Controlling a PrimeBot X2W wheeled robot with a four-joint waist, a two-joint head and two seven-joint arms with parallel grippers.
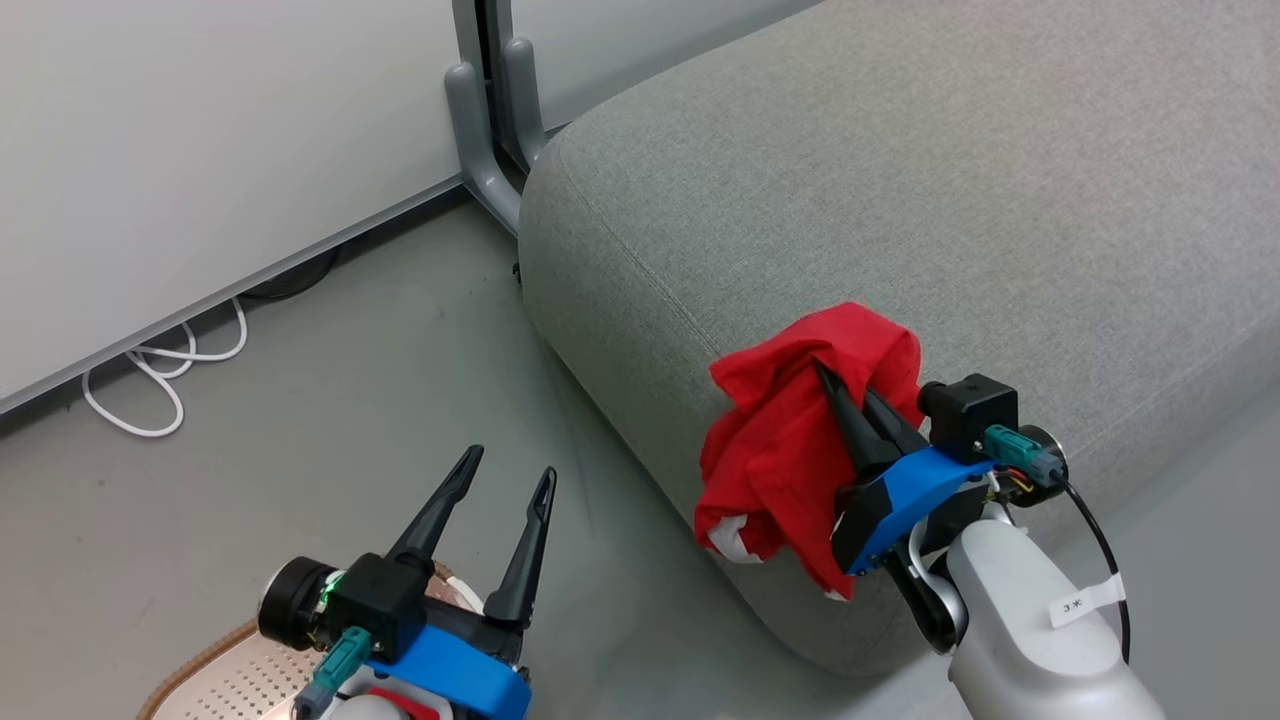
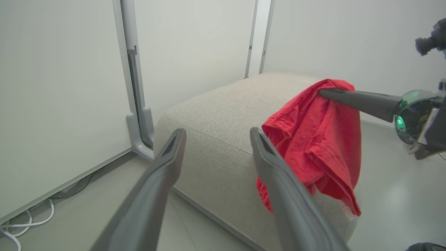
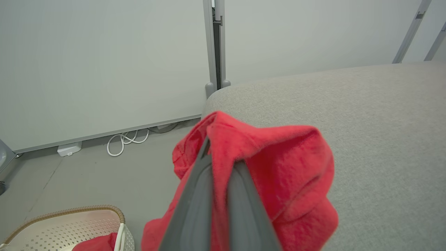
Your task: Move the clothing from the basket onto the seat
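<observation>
My right gripper (image 1: pixel 828 378) is shut on a bright-red piece of clothing (image 1: pixel 775 450) and holds it up against the front edge of the light-grey seat (image 1: pixel 900 180). The fabric drapes down the seat's side, with white trim at its lower end. In the right wrist view the clothing (image 3: pixel 278 164) wraps around my shut right gripper (image 3: pixel 221 162) over the seat (image 3: pixel 348 115). My left gripper (image 1: pixel 508 468) is open and holds nothing, low over the basket (image 1: pixel 225 670). A second red piece (image 3: pixel 95 242) lies in the basket (image 3: pixel 69 219). From the left wrist, my open left gripper (image 2: pixel 217 134) points at the seat (image 2: pixel 216 115) and the hanging clothing (image 2: pixel 313 139).
Pale partition panels stand behind the seat, with a grey foot (image 1: pixel 480 130) close to its left corner. A white cable (image 1: pixel 160 380) loops on the grey floor by the panel base, near a small white box (image 3: pixel 69 149). Open floor lies between basket and seat.
</observation>
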